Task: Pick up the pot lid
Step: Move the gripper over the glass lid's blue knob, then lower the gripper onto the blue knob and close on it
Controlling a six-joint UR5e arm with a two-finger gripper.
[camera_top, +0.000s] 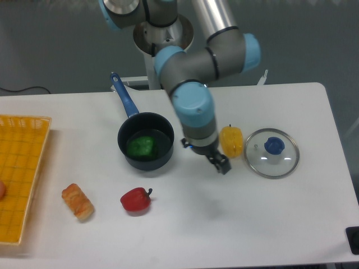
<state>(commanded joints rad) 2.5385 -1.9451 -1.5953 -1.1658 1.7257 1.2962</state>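
Lid (271,158) lies on the white table (252,224), toward the right in the camera view, just beside a yellow object (231,141). It is round and looks like clear glass, so the pale table shows through it. A thin, silvery rim runs around the edge, and a rounded, dark blue knob (274,145) sits on top, above the middle as seen here. A small, shiny metal spot (256,147) shows left of the knob, and faint glints mark the glass. The knob side faces up. The gripper (205,155) is left of the lid in this view, near the yellow object, its two fingers spread apart; it does not touch the lid. It hangs well above the table. Farther left is a black pan (147,165) with a blue handle (124,94), holding a green object (140,147). A red object (135,201) lies nearer the camera.
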